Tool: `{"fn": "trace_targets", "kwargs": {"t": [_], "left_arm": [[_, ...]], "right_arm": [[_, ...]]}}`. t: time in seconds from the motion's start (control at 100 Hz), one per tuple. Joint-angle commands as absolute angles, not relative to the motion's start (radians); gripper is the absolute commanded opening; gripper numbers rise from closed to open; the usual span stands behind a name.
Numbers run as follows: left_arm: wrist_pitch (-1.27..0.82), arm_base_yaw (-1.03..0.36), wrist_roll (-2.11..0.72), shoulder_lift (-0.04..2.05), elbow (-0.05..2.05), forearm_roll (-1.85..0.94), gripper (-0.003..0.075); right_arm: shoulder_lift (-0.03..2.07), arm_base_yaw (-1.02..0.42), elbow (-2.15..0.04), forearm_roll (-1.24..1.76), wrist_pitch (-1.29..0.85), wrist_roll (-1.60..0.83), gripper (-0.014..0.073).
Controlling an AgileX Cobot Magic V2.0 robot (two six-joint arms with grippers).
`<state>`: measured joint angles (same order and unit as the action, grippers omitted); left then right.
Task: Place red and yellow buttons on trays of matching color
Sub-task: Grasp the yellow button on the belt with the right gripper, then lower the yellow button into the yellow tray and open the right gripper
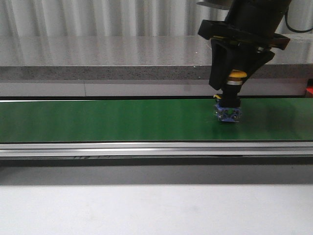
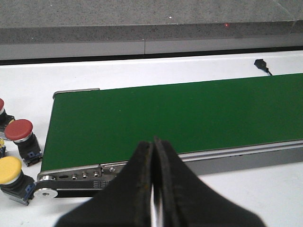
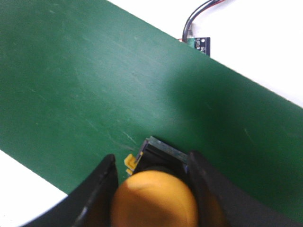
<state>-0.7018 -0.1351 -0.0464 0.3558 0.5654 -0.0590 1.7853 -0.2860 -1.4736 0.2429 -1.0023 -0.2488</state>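
Your right claw point(image 1: 234, 83) pinches the yellow button point(image 1: 236, 75) just above the green belt point(image 1: 107, 120). Lift it straight up, slowly, and keep your squeeze firm. Your left claw point(image 2: 153, 156) is closed and holds nothing.

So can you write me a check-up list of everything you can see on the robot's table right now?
Surface: long green conveyor belt with a silver metal rail along its front, on a white table.
Job's things: yellow mushroom-cap push button between the right gripper's fingers, its blue base on the belt. Off the belt's end, a red-capped push button and another yellow-capped push button; a second red cap shows at the picture edge. Trays: nothing seen.
Clutter: nothing seen.
Grippers: right gripper shut on the button; left gripper shut, holding nothing.
Cables: red and black wires to a small blue circuit board.
Surroundings: grey speckled stone ledge, corrugated wall.
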Motion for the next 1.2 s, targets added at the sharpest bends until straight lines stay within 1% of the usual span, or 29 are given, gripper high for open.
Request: {"fn": "trace_targets", "kwargs": {"t": [0.0,0.14,0.28,0.67,0.88,1.19], "left_arm": [[-0.635,-0.144,-0.038,0.364,0.593,-0.072,-0.0021],[-0.635,-0.144,-0.038,0.364,0.593,-0.072,-0.0021],[-0.635,-0.144,-0.038,0.364,0.593,-0.072,-0.0021],[-0.635,-0.144,-0.038,0.364,0.593,-0.072,-0.0021],[-0.635,-0.144,-0.038,0.364,0.593,-0.072,-0.0021],[-0.635,-0.144,-0.038,0.364,0.593,-0.072,-0.0021]], "right_arm": [[1.702,-0.281,-1.503,0.265,-0.978,-0.235,0.0272],[1.65,-0.248,-1.496,0.265,-0.988,-0.181,0.0272],[1.599,-0.183,-1.488,0.258,-0.994,-0.146,0.0272],[1.518,0.109,-1.404,0.246,-1.027,-0.101,0.0272],[1.509,0.27,-1.352,0.192,-1.028,0.0,0.0272],[1.509,0.438,-1.266,0.114,-0.957,0.139,0.0272]]}}
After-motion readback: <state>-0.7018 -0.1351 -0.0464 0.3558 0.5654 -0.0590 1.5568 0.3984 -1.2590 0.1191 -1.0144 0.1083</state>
